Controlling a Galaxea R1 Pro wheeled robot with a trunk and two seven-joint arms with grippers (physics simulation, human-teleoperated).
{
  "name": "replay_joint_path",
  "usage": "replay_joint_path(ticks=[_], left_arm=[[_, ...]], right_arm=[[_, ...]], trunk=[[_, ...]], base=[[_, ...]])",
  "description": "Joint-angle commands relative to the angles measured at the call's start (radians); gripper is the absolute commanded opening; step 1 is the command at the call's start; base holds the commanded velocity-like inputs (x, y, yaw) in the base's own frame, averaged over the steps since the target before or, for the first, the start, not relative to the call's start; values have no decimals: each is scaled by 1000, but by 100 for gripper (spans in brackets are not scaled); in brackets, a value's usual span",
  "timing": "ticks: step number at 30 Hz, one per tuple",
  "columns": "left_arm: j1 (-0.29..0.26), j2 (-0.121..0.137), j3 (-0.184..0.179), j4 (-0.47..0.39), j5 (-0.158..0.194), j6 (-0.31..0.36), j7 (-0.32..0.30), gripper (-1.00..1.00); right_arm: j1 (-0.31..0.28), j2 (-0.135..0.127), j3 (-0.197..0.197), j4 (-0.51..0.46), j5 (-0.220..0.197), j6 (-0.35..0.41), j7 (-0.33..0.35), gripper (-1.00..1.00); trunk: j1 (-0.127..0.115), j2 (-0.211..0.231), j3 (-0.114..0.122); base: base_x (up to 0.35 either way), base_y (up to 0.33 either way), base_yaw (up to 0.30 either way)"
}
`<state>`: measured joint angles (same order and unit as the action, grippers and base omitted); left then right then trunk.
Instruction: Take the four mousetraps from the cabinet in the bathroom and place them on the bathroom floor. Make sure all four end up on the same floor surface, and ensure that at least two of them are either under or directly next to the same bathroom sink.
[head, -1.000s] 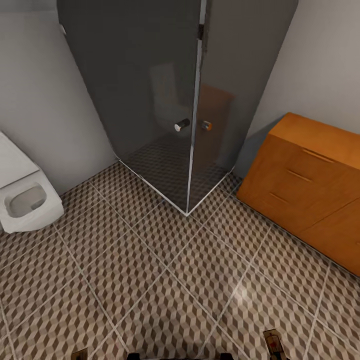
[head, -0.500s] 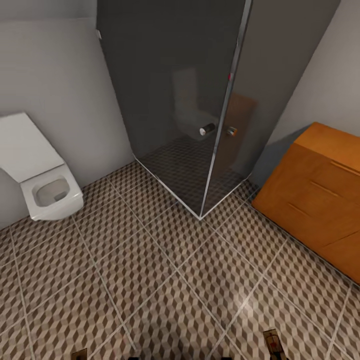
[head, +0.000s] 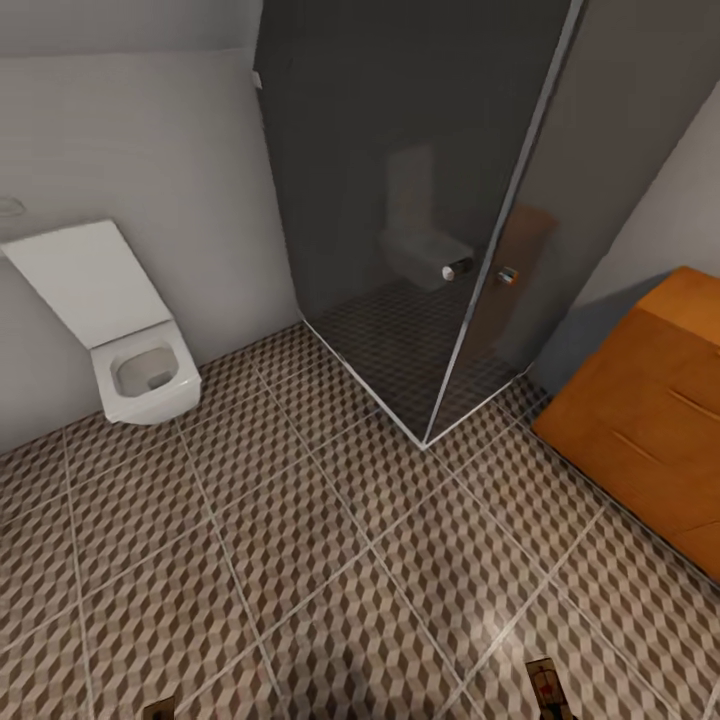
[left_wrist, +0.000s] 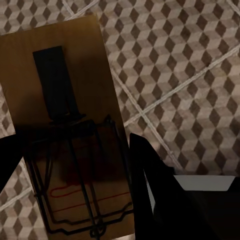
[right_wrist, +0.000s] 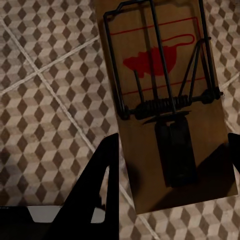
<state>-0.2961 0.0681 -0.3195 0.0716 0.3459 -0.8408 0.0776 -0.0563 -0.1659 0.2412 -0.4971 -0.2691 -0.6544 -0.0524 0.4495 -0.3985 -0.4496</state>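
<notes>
My left gripper (left_wrist: 75, 165) clasps a mousetrap (left_wrist: 65, 125); my right gripper (right_wrist: 170, 155) clasps another trap (right_wrist: 165, 100), both above the floor (head: 300, 560). From my head, beyond them: toilet (head: 120, 330), glass shower (head: 420, 220), cabinet (head: 650, 420).

Both wrist views show plain matte-black, wedge-shaped fingers (left_wrist: 150, 175) (right_wrist: 100, 180), tapering toward the tips, smooth-surfaced, without visible cables, screws or markings.

A white toilet (head: 130, 340) with its lid raised stands against a pale grey wall (head: 150, 150). Beside it rises a dark glass shower enclosure (head: 420, 200) with round chrome door knobs (head: 455, 270).
</notes>
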Motion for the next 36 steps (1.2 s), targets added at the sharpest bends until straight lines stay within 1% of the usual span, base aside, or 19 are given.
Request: replay_joint_path(ticks=[1, 36], left_arm=[[-2, -1, -9, 4, -4, -4, 8, -100], [-2, -1, -9, 4, -4, 0, 10, -100]], right_arm=[[0, -1, 9, 0, -9, -4, -3, -100], [0, -1, 9, 0, -9, -3, -2, -100]], trunk=[[1, -2, 0], [1, -2, 42]], base=[[0, 0, 222], [0, 0, 222]])
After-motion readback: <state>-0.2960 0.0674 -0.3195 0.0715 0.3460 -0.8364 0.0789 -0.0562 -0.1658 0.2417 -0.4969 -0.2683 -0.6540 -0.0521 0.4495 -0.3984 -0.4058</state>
